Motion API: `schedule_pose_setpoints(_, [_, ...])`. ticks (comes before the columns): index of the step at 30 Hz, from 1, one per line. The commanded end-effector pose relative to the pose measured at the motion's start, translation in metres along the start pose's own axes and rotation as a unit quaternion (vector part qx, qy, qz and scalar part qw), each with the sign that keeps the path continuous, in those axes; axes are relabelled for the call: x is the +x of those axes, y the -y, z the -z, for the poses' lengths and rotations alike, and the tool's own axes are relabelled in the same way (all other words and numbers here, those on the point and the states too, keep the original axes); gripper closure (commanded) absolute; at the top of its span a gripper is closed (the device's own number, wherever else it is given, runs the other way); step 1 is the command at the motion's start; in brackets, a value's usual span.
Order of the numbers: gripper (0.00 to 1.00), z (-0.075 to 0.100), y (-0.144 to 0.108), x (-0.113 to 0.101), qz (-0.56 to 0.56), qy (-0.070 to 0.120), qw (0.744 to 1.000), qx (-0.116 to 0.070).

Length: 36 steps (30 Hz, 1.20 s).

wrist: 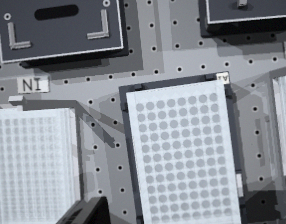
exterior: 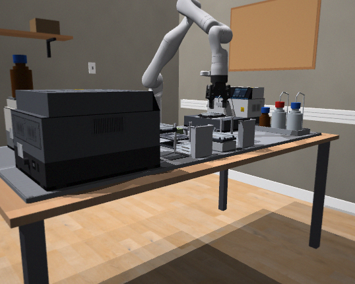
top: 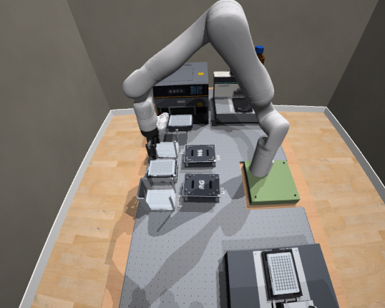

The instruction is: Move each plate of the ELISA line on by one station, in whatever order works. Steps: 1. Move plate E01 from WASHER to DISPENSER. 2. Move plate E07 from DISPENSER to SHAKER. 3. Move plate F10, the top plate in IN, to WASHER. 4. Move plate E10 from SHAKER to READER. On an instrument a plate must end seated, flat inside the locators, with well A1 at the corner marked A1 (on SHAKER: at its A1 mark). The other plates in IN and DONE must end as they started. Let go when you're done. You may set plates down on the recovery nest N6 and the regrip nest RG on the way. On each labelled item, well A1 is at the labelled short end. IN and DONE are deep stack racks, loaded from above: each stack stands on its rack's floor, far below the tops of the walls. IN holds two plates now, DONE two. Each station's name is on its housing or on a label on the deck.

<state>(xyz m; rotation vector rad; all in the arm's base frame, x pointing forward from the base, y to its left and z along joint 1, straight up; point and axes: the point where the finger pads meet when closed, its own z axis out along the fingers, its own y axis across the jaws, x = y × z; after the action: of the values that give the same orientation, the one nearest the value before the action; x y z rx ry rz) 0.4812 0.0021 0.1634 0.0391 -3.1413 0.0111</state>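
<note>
My gripper is open and empty. It hangs above the left column of stations, also seen in the side view. In the wrist view a white well plate sits flat in a dark nest right below me, with an A1 mark at its corner. It is the middle plate of the column. The IN rack's top plate lies beside it, by the IN label; the rack is the far one of the two. Another plate lies just beside my gripper. I cannot read any plate labels.
Nests N6 and RG stand empty, right of the column. A plate sits before the dark back instrument. A large front instrument holds a plate. The arm's green base is to the right. Bottles stand at the far end.
</note>
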Motion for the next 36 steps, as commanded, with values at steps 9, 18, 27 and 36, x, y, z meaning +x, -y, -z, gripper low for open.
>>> schedule_pose_setpoints(9, [0.0,0.012,0.0,0.0,0.0,0.001,1.0,0.0])
schedule_pose_setpoints(18, [0.0,0.024,0.0,0.0,0.0,0.001,1.0,0.0])
schedule_pose_setpoints(27, [0.0,0.028,0.0,0.0,0.0,0.001,1.0,0.0])
schedule_pose_setpoints(36, [0.0,0.028,-0.015,0.017,-0.061,0.001,0.998,0.0])
